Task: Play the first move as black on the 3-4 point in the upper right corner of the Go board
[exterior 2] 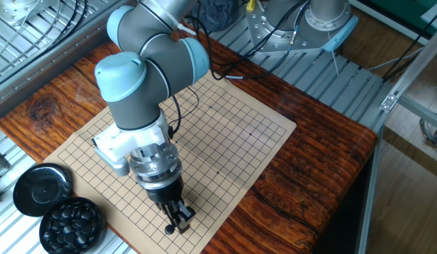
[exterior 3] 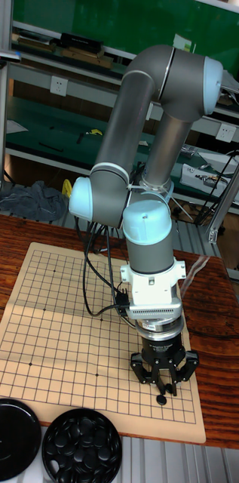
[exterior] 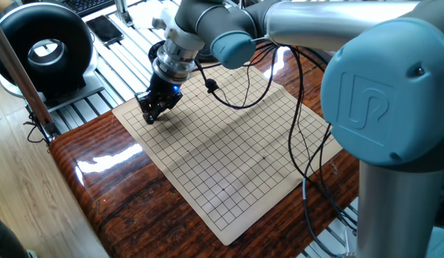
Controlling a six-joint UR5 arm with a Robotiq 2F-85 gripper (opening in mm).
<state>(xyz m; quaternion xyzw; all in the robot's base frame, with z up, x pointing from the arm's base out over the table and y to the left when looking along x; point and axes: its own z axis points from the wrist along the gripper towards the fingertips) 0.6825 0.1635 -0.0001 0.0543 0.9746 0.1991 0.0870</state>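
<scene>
The gripper (exterior 3: 163, 392) is pointing down at a slant over the lower right corner of the Go board (exterior 3: 59, 332) in the tall fixed view, its fingers (exterior 2: 180, 221) standing slightly apart. A single black stone (exterior 3: 161, 400) is lying on the board just below the fingertips; whether the tips are touching it cannot be told. In the other fixed view the stone (exterior 2: 169, 229) is showing at the bottom of the frame, just left of the gripper (exterior 2: 179, 224). The gripper (exterior: 151, 113) is hanging near the board's (exterior: 229, 136) left corner in one fixed view, hiding the stone. A bowl of black stones (exterior 2: 71, 223) and its lid (exterior 2: 39, 189) are sitting in the lower left, on the metal rail frame.
</scene>
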